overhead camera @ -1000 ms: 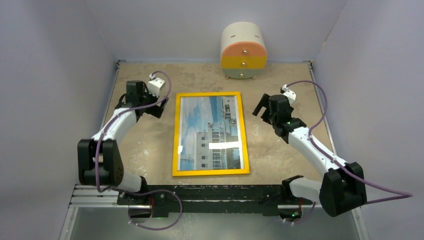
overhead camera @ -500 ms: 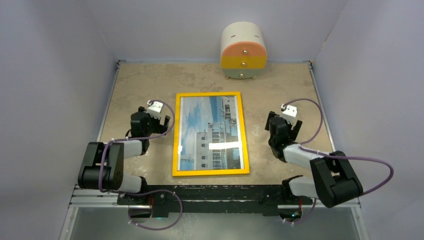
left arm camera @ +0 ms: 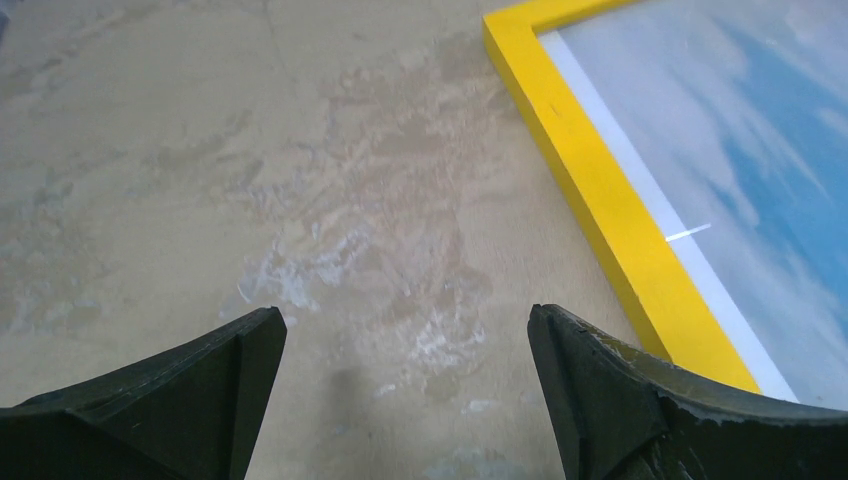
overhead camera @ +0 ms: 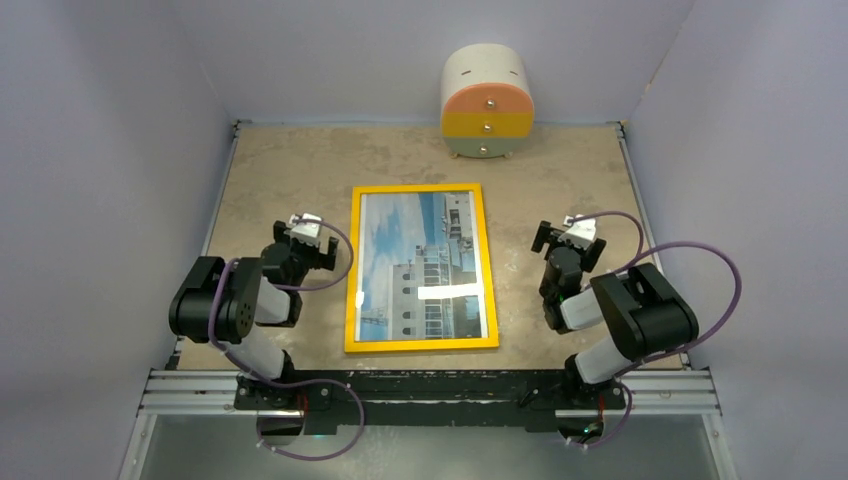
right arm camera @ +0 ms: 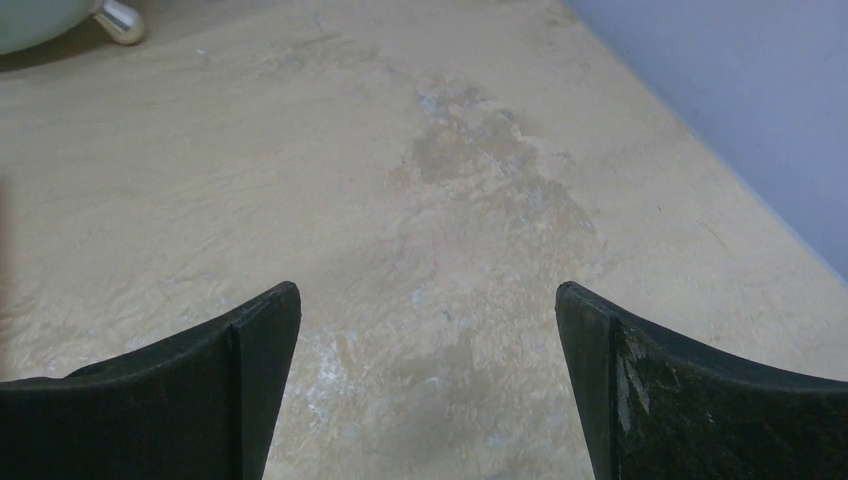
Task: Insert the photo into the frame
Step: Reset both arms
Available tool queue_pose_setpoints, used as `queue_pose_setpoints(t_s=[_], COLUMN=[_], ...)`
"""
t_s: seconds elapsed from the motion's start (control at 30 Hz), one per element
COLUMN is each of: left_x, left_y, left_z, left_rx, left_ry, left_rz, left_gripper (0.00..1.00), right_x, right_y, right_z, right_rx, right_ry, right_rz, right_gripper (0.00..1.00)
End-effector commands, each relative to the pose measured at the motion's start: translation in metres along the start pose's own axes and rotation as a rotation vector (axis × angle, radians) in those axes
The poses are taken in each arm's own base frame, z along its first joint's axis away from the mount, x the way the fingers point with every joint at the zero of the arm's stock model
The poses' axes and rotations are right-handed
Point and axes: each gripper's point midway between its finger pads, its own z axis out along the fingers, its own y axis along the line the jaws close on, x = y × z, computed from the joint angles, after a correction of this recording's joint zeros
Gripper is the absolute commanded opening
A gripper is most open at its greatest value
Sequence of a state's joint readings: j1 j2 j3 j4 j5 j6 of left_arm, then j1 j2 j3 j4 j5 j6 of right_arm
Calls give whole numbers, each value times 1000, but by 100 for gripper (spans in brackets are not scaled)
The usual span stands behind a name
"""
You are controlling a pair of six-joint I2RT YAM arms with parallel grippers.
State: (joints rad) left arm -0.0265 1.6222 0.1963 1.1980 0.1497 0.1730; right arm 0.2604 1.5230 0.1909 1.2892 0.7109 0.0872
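**A:** Where is the frame?

**B:** The frame (overhead camera: 353, 272) lies flat in the middle of the tabletop (overhead camera: 290, 165). Its yellow front is up and its long sides run away from the arm bases.

**A:** And the photo?

**B:** The photo (overhead camera: 425, 262) sits inside it and shows through the pane: a white building with rows of windows under a blue, cloudy sky. In the left wrist view a thin white margin lies between the print and the yellow rim. A bright streak of glare (overhead camera: 450, 292) crosses the glass over the building.

**A:** What about the left jaws?

**B:** The left arm (overhead camera: 225, 300) is folded low on the frame's left side. The left jaws stand spread wide and grip nothing, with only bare, mottled tabletop between them. In the wrist view the yellow rim runs just beside the right-hand finger (left arm camera: 640, 400).

**A:** And the right jaws?

**B:** The right arm (overhead camera: 640, 318) is folded on the frame's right side, apart from it. The right jaws are also as wide as they go and are empty, over bare tabletop. Their wrist view takes in the lilac wall (right arm camera: 750, 100) on the right.

**A:** Anything else on the tabletop?

**B:** A small round-topped drawer chest (overhead camera: 487, 100), cream above with orange and yellow drawer fronts. It stands at the far edge by the back wall, well apart from the frame.
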Motion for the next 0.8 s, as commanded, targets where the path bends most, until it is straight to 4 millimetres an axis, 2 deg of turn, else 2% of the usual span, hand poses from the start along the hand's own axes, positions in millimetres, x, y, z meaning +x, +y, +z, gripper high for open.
queue_pose_setpoints(t_s=[0.0,0.1,0.13,0.17,0.23,0.3,0.37,0.6,0.77], left_x=[-41,-41,-42,-37,-42,-40,-42,-40,-39], left_y=[10,12,12,12,11,11,12,12,12], left_z=[16,18,19,18,17,17,17,17,19], left_rx=[-25,-35,-35,-33,-36,-32,-36,-35,-35], left_ry=[-132,-134,-122,-100,-133,-114,-129,-121,-115], left_rz=[-21,-20,-18,-16,-17,-19,-20,-21,-21], left_gripper=[100,100,100,100,100,100,100,100,100], right_x=[-45,-32,-36,-30,-11,-18,-12,-22,-22], right_y=[12,22,20,19,25,23,23,16,17], right_z=[1,0,4,7,18,27,25,25,25], right_rx=[-77,-163,-151,-137,-164,-169,-172,-146,-150], right_ry=[-185,-155,-191,-158,-23,-47,-12,-70,-66], right_rz=[59,44,8,-12,21,31,44,36,36], right_gripper=[99,99,99,99,99,99,99,99,99])
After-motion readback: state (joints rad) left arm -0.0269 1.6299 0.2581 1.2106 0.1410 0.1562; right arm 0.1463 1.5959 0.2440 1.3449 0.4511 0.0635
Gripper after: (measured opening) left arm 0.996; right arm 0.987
